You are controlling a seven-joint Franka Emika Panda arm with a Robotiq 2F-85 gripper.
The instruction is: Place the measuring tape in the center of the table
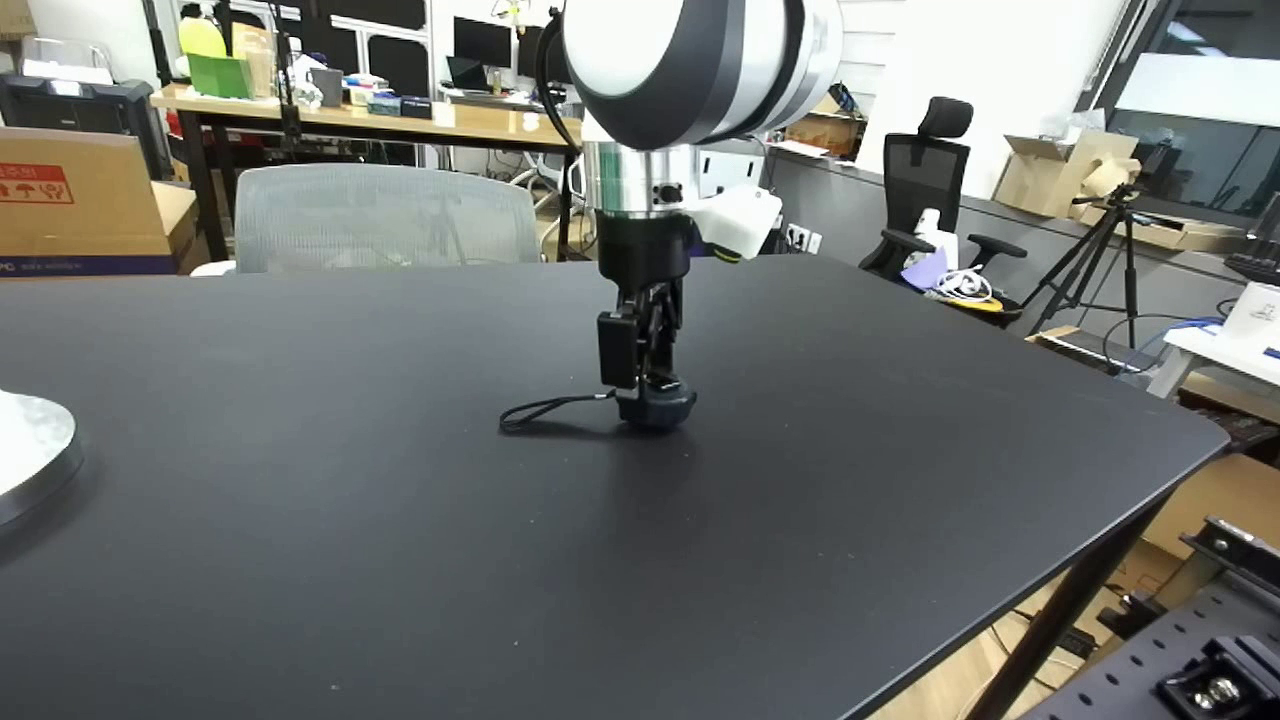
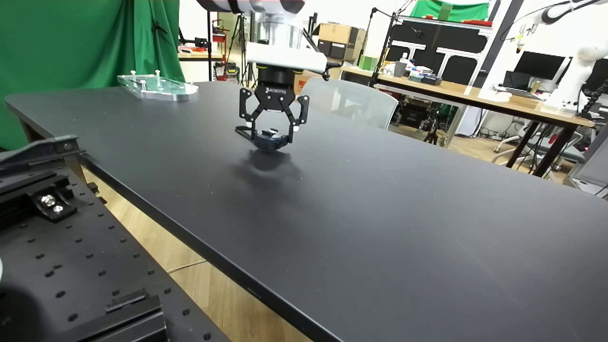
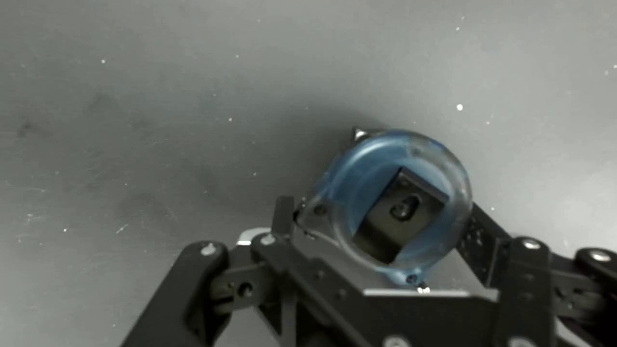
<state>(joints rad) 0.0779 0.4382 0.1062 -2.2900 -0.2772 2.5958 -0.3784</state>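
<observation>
The measuring tape is a small dark rounded case (image 1: 655,405) with a thin looped strap to one side. It also shows in an exterior view (image 2: 270,140). In the wrist view the tape (image 3: 356,193) looks bluish and clear-rimmed, with a dark metal clip on top. My gripper (image 1: 640,385) points straight down, with one finger on each side of the case; it also shows in an exterior view (image 2: 272,133) and in the wrist view (image 3: 381,214). The fingers are open around the case. The tape is on the black table (image 2: 380,237), with a shadow beneath it.
A white round object (image 1: 35,450) stands on the table at the edge of an exterior view. A clear plate with pegs (image 2: 159,88) lies at the table's far corner. A mesh chair (image 1: 385,220) stands behind the table. A perforated metal base (image 2: 95,266) adjoins the near edge.
</observation>
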